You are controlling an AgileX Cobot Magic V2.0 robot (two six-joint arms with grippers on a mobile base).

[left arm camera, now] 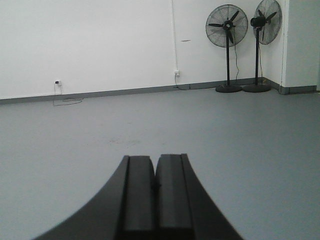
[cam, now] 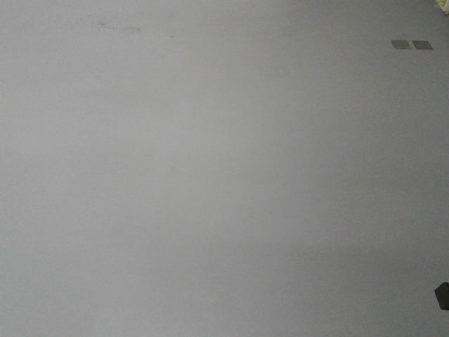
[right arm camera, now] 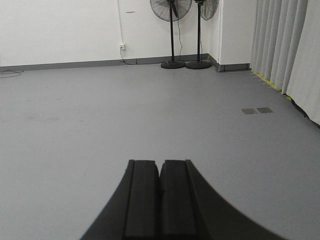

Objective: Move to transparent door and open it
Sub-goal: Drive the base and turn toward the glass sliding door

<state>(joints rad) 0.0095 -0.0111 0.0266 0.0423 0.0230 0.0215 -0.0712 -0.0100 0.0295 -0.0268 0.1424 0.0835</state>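
Observation:
The transparent door is out of view in every frame. My left gripper (left arm camera: 155, 159) is shut and empty, its black fingers pressed together, pointing over bare grey floor toward a white wall. My right gripper (right arm camera: 160, 162) is also shut and empty, pointing over the same grey floor toward the room's far corner. The front view shows mostly grey floor (cam: 210, 175).
Two black pedestal fans (left arm camera: 227, 30) (right arm camera: 171, 10) stand in the far corner by the white wall. Pale curtains (right arm camera: 285, 45) hang along the right side. Two dark floor patches (right arm camera: 257, 110) (cam: 412, 45) lie near the curtains. A wall socket with cable (left arm camera: 58, 83) is at the left. A dark object (cam: 442, 295) sits at the front view's right edge.

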